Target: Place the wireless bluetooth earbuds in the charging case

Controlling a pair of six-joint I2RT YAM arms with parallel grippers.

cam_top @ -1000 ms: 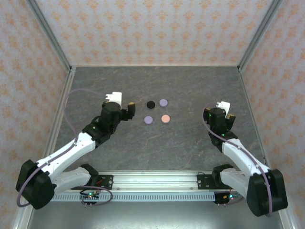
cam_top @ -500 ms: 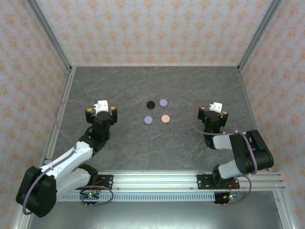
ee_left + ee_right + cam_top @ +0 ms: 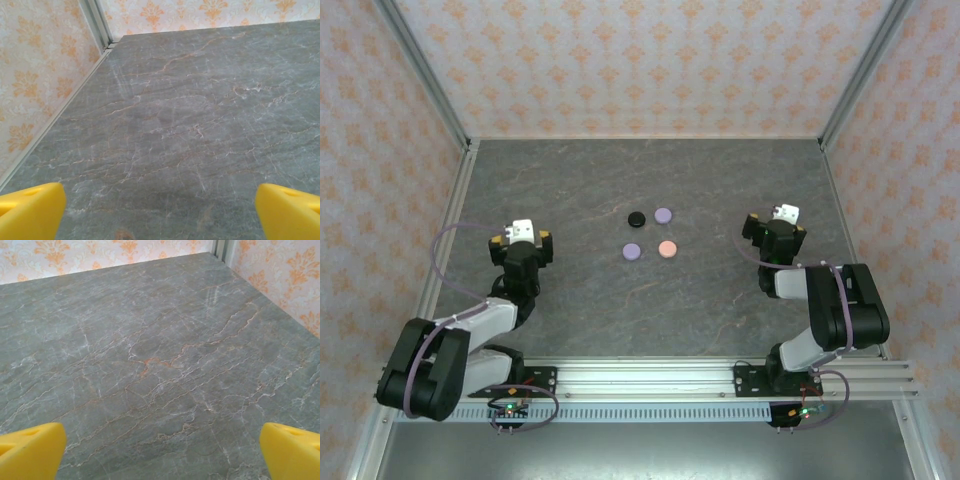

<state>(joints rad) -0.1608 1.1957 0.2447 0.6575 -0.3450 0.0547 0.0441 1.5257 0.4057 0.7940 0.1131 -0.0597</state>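
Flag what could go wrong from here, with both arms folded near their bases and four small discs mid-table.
1. The black disc, far lavender disc, near lavender disc and pink disc lie close together. The wide-open left gripper or right gripper could knock a neighbour when reaching for one.
2. Both wrist cameras face bare table toward the far corners, away from the discs, so an approach probably starts without a close view.

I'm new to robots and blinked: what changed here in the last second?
The left gripper pulled back leftward, away from the four flat round discs: black disc, two lavender discs, pink disc. The right arm folded toward its base, the right gripper barely shifting. Both open, nothing held. The discs stayed put.
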